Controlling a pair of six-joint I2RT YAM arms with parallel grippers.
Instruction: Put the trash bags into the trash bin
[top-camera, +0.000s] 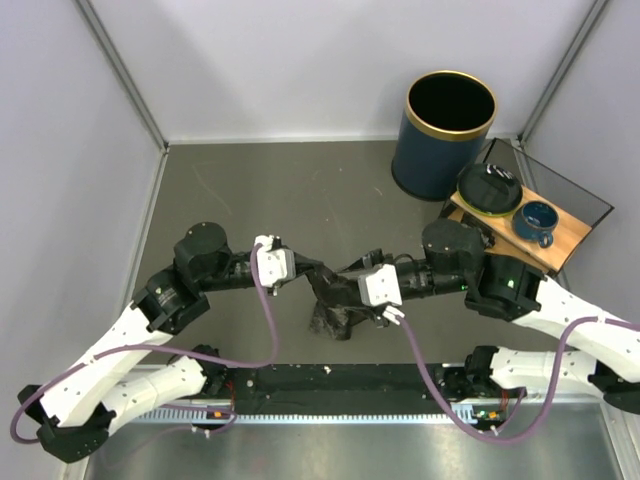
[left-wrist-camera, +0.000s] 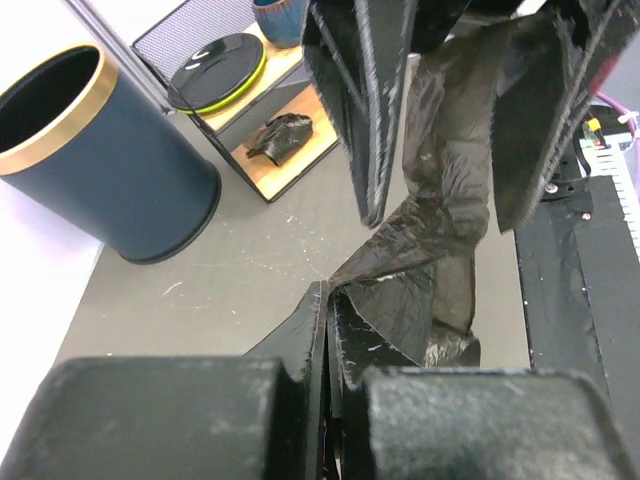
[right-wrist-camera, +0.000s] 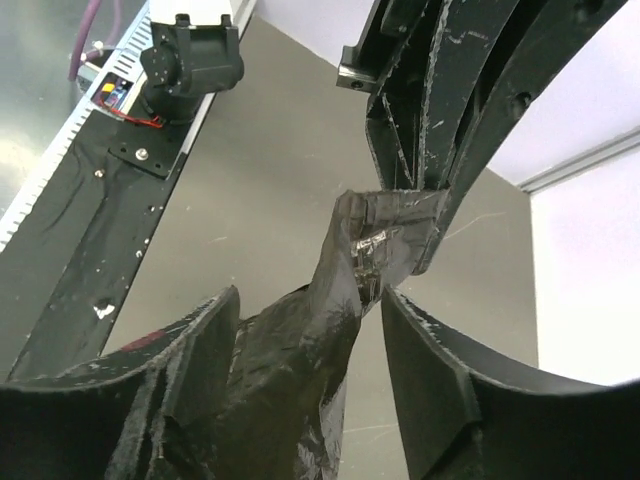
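Note:
The trash bag (top-camera: 335, 315) is a crumpled glossy black film hanging between my two grippers over the middle of the table. My left gripper (top-camera: 308, 268) is shut on one twisted corner of it (left-wrist-camera: 335, 295). My right gripper (top-camera: 336, 284) stands open, and the bag (right-wrist-camera: 290, 380) runs up between its spread fingers, resting against the left one and clear of the right one. The rest of the bag (left-wrist-camera: 440, 210) hangs above the table. The trash bin (top-camera: 445, 135), navy with a gold rim, stands upright at the back right, apart from both grippers.
A wooden stand (top-camera: 565, 235) to the right of the bin carries a black round roll (top-camera: 490, 188) and a small blue cup (top-camera: 538, 222). A crumpled black piece (left-wrist-camera: 280, 135) lies on its lower shelf. Walls close in the table. A black rail (top-camera: 340, 380) runs along the near edge.

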